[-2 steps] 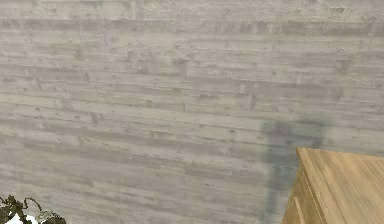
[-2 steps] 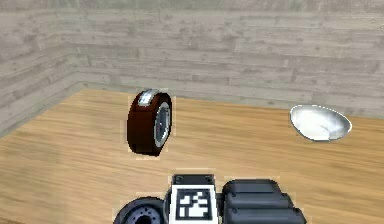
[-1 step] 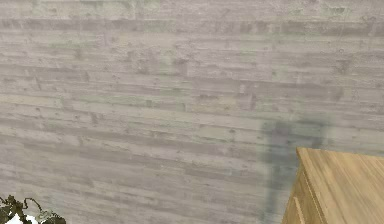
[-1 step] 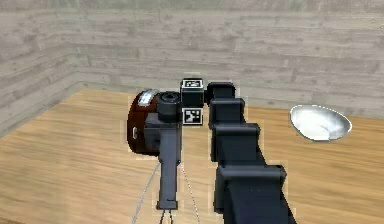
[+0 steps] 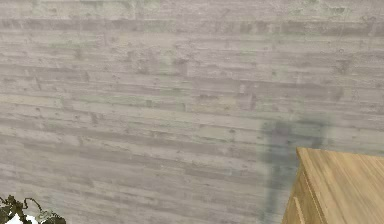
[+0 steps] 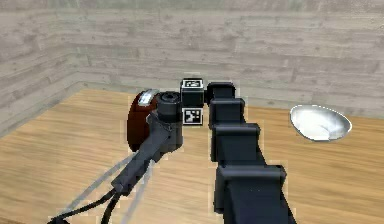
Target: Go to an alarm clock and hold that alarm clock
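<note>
— Where's the alarm clock point(image 6: 134, 118)?
— Round, dark red, standing on the worktop point(image 6: 60, 150), well left of the white bowl point(image 6: 320, 123), as is the end effector point(image 6: 85, 200).
— Is it grasping anything?
— Cannot tell.

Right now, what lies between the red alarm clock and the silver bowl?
In the arm side view, the robot's dark arm crosses the wooden tabletop between the red alarm clock and silver bowl; otherwise bare.
</note>
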You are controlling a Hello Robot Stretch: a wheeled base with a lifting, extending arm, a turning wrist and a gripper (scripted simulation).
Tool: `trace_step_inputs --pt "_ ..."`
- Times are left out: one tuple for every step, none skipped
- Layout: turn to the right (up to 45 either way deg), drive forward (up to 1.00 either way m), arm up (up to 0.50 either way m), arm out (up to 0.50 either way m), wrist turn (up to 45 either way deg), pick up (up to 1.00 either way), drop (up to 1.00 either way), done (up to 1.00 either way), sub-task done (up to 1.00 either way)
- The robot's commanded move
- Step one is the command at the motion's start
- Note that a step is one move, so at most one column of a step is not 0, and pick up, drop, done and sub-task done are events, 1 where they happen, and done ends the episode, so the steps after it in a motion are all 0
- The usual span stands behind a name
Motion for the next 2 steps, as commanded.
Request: trace_step_inputs --pt "0.0 0.0 0.0 0.0 45.0 0.0 0.0 0.0 0.0" --pt "0.0 0.0 0.0 0.0 45.0 0.0 0.0 0.0 0.0"
